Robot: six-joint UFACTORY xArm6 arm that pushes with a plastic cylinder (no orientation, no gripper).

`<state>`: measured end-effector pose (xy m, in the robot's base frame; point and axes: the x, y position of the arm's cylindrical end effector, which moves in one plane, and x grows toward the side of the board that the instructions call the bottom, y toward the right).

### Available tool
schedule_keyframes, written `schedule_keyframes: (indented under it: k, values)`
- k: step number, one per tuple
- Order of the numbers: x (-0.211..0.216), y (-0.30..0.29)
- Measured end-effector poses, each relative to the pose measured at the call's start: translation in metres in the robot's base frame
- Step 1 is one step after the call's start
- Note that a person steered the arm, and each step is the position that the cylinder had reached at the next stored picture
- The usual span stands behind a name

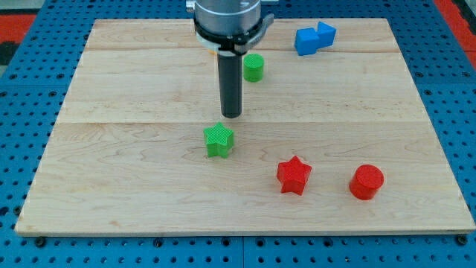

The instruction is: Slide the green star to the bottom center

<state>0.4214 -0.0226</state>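
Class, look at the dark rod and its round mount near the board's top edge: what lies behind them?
Behind the rod, only a sliver of yellow shows beside the mount; its shape is covered. The green cylinder stands uncovered on the view's right. My tip sits just above the green star.

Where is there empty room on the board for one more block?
The view's left half is bare, left of my tip and the green star. The bottom edge under the red star and red cylinder is free. The top is crowded: green cylinder, blue blocks.
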Motion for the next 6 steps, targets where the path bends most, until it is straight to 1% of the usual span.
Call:
schedule_keyframes:
  k: [1,2,3,4,5,6]
  values:
    - [0.042,-0.02]
    - [0.069,-0.025]
    - [0.077,-0.024]
    - [0.073,-0.023]
    - [0.052,-0.014]
    - [0.085,-0.016]
